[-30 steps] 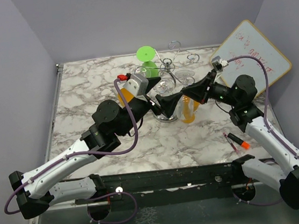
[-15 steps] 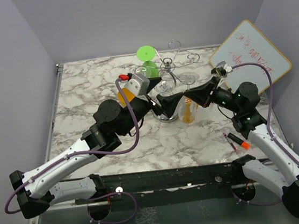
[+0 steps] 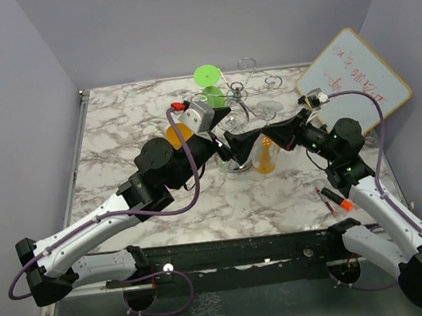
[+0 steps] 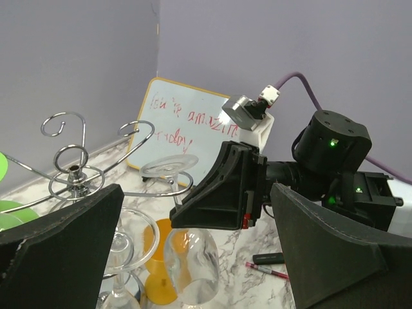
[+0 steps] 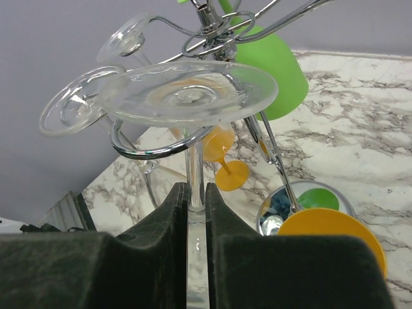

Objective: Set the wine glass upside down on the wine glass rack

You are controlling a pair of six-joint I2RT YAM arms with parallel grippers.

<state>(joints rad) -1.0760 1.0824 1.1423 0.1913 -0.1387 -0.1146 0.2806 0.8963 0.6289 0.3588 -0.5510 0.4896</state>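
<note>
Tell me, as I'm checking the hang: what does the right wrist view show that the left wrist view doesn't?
Only right wrist: a second orange glass. Only left wrist: the whiteboard, a marker, the glass bowl. Both: the rack, the right pincer, an orange glass.

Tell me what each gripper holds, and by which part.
Right gripper pinches the clear wine glass by its stem. Left gripper is open, holding nothing.

Top view high overhead, looking down; wrist views close, facing each other, sharing rack (image 3: 238,91).
</note>
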